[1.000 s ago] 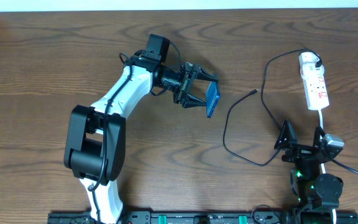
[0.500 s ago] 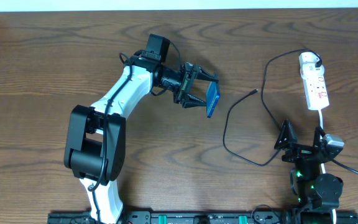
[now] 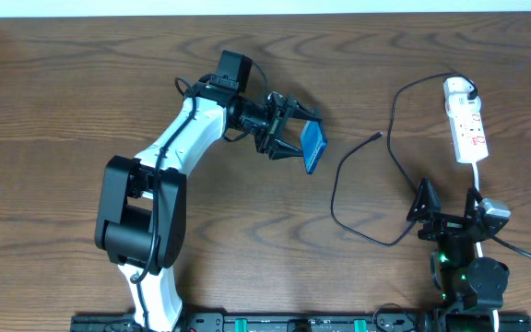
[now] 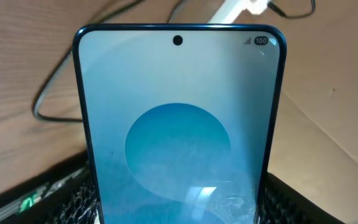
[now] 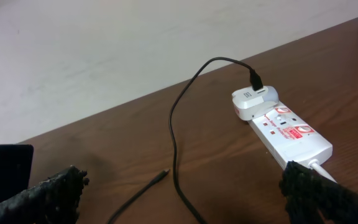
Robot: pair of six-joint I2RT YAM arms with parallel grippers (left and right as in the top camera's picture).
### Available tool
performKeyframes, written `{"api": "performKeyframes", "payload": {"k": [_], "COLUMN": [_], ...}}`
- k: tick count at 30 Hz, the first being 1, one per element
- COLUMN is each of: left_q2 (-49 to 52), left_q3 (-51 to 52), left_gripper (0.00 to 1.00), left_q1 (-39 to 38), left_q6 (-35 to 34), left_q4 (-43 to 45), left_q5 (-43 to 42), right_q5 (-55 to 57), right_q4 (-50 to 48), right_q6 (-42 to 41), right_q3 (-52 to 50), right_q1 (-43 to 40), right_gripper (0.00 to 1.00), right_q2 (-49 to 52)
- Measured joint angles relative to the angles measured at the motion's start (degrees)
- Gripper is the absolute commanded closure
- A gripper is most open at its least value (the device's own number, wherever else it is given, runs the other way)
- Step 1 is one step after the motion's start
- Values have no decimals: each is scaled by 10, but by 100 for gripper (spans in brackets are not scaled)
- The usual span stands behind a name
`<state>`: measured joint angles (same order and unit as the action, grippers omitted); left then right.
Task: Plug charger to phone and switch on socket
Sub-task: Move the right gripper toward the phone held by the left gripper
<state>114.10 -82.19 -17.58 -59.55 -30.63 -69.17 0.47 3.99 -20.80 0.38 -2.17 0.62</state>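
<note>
Slippage seems possible, since the left gripper [image 3: 295, 136] pinches the blue-screened rectangular smartphone [image 3: 314, 146] only at its lower end; right gripper [image 3: 448, 210] spread.

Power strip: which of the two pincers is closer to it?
Right. The right pincer sits open just short of the power strip, at its near end; the left pincer is far off to the side, holding the phone.
</note>
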Motion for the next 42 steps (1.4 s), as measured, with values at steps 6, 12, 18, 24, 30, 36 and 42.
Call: {"api": "performKeyframes", "payload": {"k": [6, 12, 18, 24, 30, 36, 42], "left_q2": [0, 0, 0, 0, 0, 0, 0], "left_q3": [0, 0, 0, 0, 0, 0, 0], "left_gripper": [41, 42, 42, 42, 42, 42, 42], "left_q1": [0, 0, 0, 0, 0, 0, 0], "left_q6": [0, 0, 0, 0, 0, 0, 0], "left_q4": [0, 0, 0, 0, 0, 0, 0], "left_q5": [39, 63, 67, 77, 81, 81, 81], "right_q5": [-18, -122, -167, -218, -236, -247, -264], "right_q4": [-1, -12, -30, -54, -2, 118, 264], "right_q6": [-100, -269, -334, -278, -239, -194, -173], "right_q3": [0, 0, 0, 0, 49, 191, 370], "right_q1": [0, 0, 0, 0, 0, 0, 19], "right_gripper": [1, 1, 1, 1, 1, 1, 1], "right_q2": [0, 0, 0, 1, 39, 156, 305]}}
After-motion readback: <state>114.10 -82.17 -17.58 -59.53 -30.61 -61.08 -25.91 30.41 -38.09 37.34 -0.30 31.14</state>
